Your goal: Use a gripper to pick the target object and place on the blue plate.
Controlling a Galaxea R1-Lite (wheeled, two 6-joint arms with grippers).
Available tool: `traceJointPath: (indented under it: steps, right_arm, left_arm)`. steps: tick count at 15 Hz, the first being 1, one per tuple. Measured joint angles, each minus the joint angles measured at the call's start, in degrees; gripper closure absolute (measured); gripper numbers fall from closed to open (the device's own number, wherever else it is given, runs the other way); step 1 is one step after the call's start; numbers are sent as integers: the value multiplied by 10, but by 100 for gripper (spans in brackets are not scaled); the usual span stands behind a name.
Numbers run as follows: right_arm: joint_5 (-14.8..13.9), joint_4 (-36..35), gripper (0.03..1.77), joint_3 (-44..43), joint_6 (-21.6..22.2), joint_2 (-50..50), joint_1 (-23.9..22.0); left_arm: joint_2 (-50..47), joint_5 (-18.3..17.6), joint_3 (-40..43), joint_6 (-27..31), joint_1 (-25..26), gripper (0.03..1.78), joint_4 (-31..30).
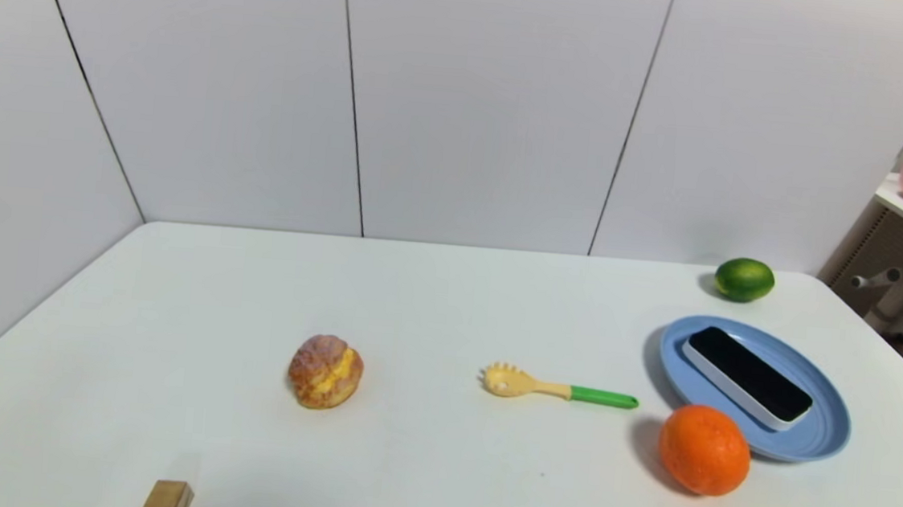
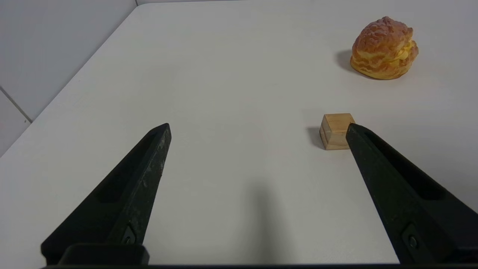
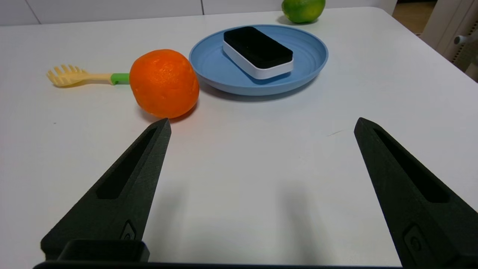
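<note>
The target object [image 1: 749, 378], stiff, light and best pinched across its narrow white sides, lies on the blue plate [image 1: 824, 440], far right; my right end effector [image 3: 261, 125] gapes empty nearby

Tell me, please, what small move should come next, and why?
Probably none beyond keeping both arms back: the black-topped white eraser block already lies flat inside the light blue round plastic plate, while the right gripper and left gripper sit open and empty.

Left gripper [image 2: 257, 129] and right gripper [image 3: 261, 123] hover low, fingers spread.
</note>
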Motion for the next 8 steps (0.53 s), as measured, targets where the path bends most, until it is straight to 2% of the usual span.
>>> traceJointPath:
  steps: [8]
  right_arm:
    - [0, 0, 11, 0, 8, 0, 0]
  left_arm:
    - [0, 0, 0, 0, 0, 12, 0]
